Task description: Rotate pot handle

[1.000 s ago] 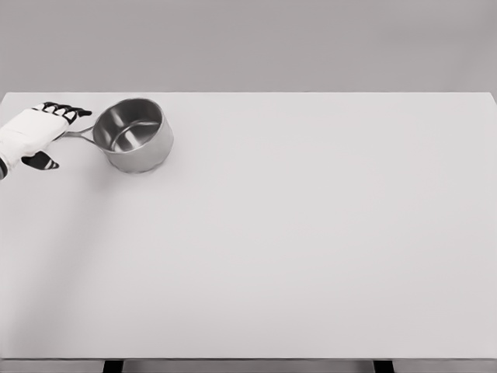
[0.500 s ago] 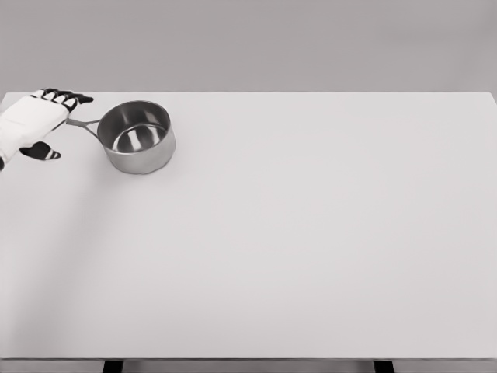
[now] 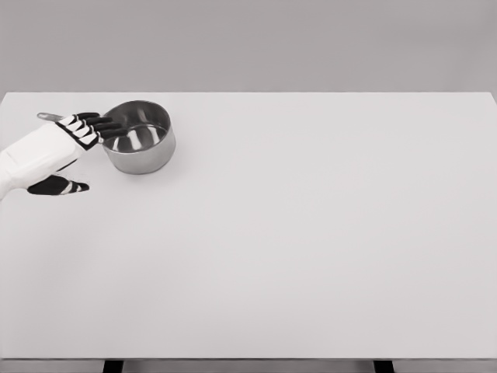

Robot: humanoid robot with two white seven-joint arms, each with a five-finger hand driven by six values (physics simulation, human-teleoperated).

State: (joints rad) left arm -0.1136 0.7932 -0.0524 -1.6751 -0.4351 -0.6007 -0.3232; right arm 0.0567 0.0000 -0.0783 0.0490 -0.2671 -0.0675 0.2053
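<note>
A small steel pot [image 3: 143, 142] stands at the table's far left. Its thin handle [image 3: 51, 116] points left and slightly away, with only its tip showing past my hand. My left hand [image 3: 78, 151] lies over the handle where it meets the pot. Its black fingers [image 3: 105, 126] stretch across the near left rim, and the thumb [image 3: 60, 186] sticks out below, apart from the pot. The fingers look spread and hold nothing. The right arm is out of view.
The white table [image 3: 311, 233] runs wide to the right and toward me. Its left edge lies close to the pot handle and my forearm [image 3: 19, 163].
The pot's handle has swung further away from me, toward the table's back. My left hand has moved right and down, from the handle's end onto the pot's near left rim.
</note>
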